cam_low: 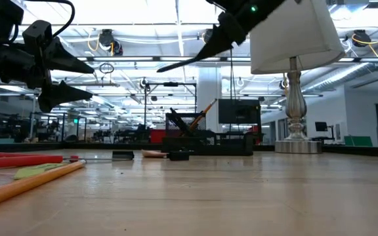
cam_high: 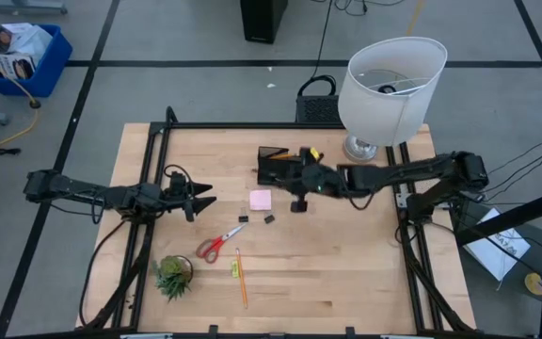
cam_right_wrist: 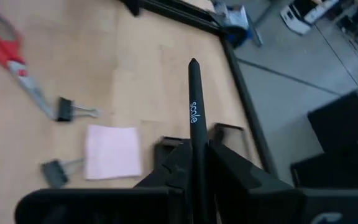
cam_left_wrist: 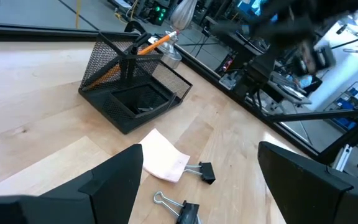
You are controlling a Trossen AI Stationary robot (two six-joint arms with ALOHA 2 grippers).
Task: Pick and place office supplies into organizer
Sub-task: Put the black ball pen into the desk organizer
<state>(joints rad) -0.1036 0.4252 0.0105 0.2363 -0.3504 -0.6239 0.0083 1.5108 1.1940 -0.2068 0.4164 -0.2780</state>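
Wooden table under you: your right gripper (cam_right_wrist: 194, 168) has its jaws clamped on a black pen (cam_right_wrist: 195, 112), held above the organizer (cam_high: 280, 165). Only the right wrist view shows the pen's white lettering; it reads "scale". Your left gripper (cam_high: 201, 196) waits with jaws wide apart, left of the pad (cam_high: 260, 200). Its wrist view shows a pencil (cam_left_wrist: 149, 43) standing in the organizer. Two clips (cam_high: 270, 218) lie by the pad; scissors (cam_high: 216, 245) and a plant (cam_high: 173, 275) sit nearer the front edge. A lamp (cam_high: 390, 87) stands beside the organizer.
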